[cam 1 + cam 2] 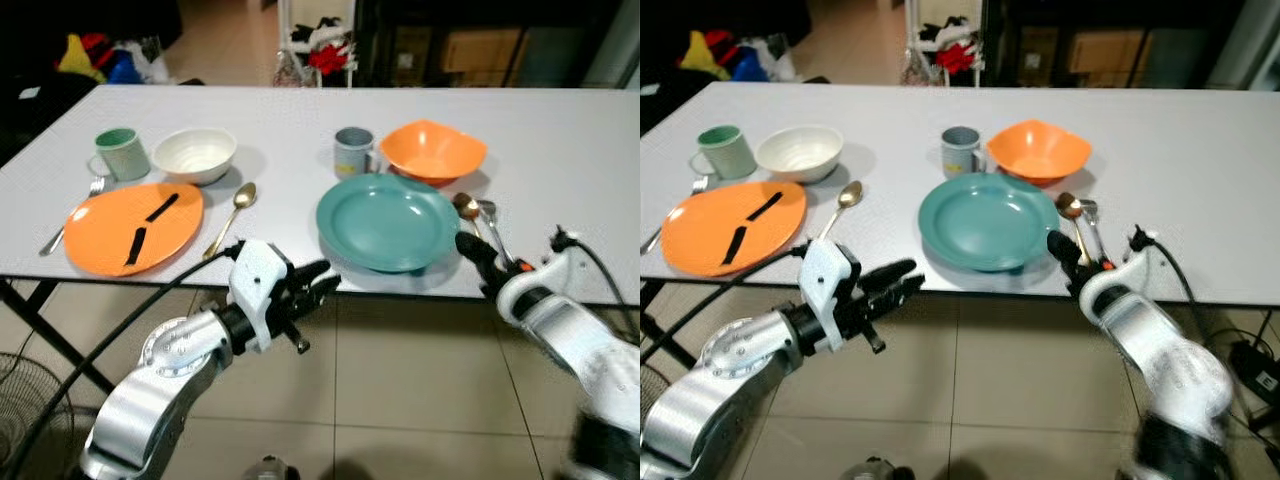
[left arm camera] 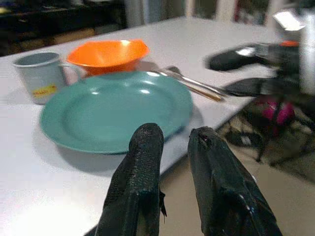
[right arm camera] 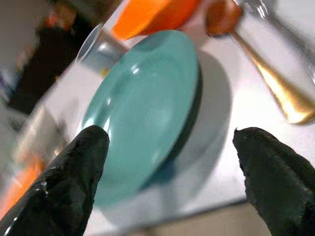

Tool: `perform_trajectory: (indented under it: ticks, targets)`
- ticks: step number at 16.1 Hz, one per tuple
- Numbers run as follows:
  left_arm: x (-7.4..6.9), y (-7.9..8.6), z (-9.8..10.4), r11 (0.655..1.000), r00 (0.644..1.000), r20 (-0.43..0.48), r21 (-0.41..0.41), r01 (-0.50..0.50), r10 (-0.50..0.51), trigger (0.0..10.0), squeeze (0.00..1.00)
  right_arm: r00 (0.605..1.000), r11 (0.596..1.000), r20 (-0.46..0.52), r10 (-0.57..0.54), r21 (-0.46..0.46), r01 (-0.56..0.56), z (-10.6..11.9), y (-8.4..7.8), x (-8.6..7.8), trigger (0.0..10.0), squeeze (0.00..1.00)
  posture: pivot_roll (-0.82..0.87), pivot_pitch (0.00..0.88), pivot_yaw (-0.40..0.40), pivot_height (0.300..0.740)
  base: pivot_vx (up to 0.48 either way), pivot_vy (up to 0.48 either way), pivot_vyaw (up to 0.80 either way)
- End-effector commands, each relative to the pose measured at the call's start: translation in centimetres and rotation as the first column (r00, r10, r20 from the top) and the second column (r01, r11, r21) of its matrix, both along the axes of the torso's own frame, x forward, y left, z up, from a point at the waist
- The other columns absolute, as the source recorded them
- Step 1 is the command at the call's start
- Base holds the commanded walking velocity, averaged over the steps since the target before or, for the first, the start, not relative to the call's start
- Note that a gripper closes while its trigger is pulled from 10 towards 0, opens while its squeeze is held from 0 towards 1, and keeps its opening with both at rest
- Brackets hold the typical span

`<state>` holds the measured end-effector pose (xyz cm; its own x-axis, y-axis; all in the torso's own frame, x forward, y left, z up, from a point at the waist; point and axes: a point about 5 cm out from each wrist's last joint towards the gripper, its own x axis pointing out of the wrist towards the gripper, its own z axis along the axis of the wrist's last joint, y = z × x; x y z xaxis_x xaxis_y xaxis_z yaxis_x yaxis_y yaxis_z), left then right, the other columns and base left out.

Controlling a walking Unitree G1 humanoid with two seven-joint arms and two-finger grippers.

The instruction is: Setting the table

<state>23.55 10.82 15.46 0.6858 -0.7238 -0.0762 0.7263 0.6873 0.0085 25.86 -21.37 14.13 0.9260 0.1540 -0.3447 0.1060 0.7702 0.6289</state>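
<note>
Table (image 1: 560, 130): white, runs across the upper and middle part of the frame.
Teal plate (image 1: 388, 222): middle of the frame, near the table's front edge.
Orange bowl (image 1: 433, 151): just behind the teal plate, beside a grey mug (image 1: 352, 151).
Spoon and fork: gold and silver, lying just right of the teal plate.
Orange plate (image 1: 133, 227): left of the frame, two black strips on it.
White bowl (image 1: 195, 154) and green mug (image 1: 122, 153): upper left, behind the orange plate.
Gold spoon (image 1: 233, 217): right of the orange plate.
Fork (image 1: 70, 218): left of the orange plate.
Left gripper (image 1: 318, 281): at the table's front edge, fingers (image 2: 142, 167) close together, holding nothing.
Right gripper (image 3: 170, 162): lower right, at the teal plate's edge, fingers (image 3: 78, 167) spread wide, perhaps not touching it.
</note>
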Motion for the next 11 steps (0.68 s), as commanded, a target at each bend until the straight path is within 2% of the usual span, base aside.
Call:
perform_trajectory:
  ticks: [1,2,3,4,5,6,8,9,11]
  targets:
    - [0.3,0.8,0.3,0.997,0.997,0.001,-0.006,-0.075,0.075,10.0,0.00,0.997,0.996,0.054,0.049,-0.077,-0.045,1.6,1.0,-0.4,10.0,1.00,0.07,0.000,0.059,0.740,0.000,0.000,0.00]
    - [0.4,0.9,0.2,0.995,0.995,-0.002,-0.013,-0.102,0.102,10.0,0.00,0.997,0.994,0.068,0.049,-0.101,-0.042,1.9,1.1,-0.7,10.0,1.00,0.07,0.000,0.059,0.740,0.000,0.000,0.00]
    - [0.9,1.4,0.0,0.979,0.980,-0.010,-0.023,-0.201,0.201,10.0,0.00,0.984,0.943,0.154,0.094,-0.332,-0.038,3.1,1.5,-1.3,10.0,1.00,0.07,0.000,0.057,0.740,0.000,0.000,0.00]
    - [1.2,1.5,-0.4,0.962,0.962,-0.003,-0.013,-0.271,0.271,10.0,0.00,0.963,0.800,0.198,0.180,-0.599,-0.027,2.9,2.4,-1.8,10.0,1.00,0.07,0.000,0.055,0.740,0.000,0.000,0.00]
    - [1.3,1.5,-0.9,0.949,0.949,0.003,0.001,-0.316,0.316,10.0,0.00,0.976,0.815,0.195,0.098,-0.578,0.033,1.7,2.7,-2.4,10.0,1.00,0.07,0.000,0.051,0.740,0.000,0.000,-0.79]
    - [1.2,1.4,-1.1,0.945,0.945,0.014,0.013,-0.328,0.328,10.0,0.00,0.982,0.816,0.175,0.066,-0.576,0.048,1.1,2.8,-2.9,10.0,1.00,0.07,0.000,0.050,0.740,0.000,0.000,-0.79]
    - [1.1,1.6,-1.2,0.934,0.934,0.031,0.011,-0.356,0.356,10.0,0.00,0.980,0.799,0.191,0.051,-0.596,0.075,0.9,2.6,-3.1,10.0,1.00,0.07,0.000,0.048,0.740,0.000,0.000,-0.79]
    - [1.3,2.0,-1.0,0.920,0.919,0.052,0.003,-0.392,0.391,10.0,0.00,0.975,0.764,0.215,0.053,-0.637,0.099,0.8,2.3,-3.1,10.0,1.00,0.07,0.000,0.044,0.740,0.000,0.000,-0.79]
    - [1.5,2.4,-0.6,0.907,0.904,0.075,-0.014,-0.421,0.420,10.0,0.00,0.970,0.728,0.231,0.069,-0.677,0.109,0.5,2.3,-3.2,10.0,1.00,0.08,0.000,0.040,0.740,0.000,0.000,-0.79]
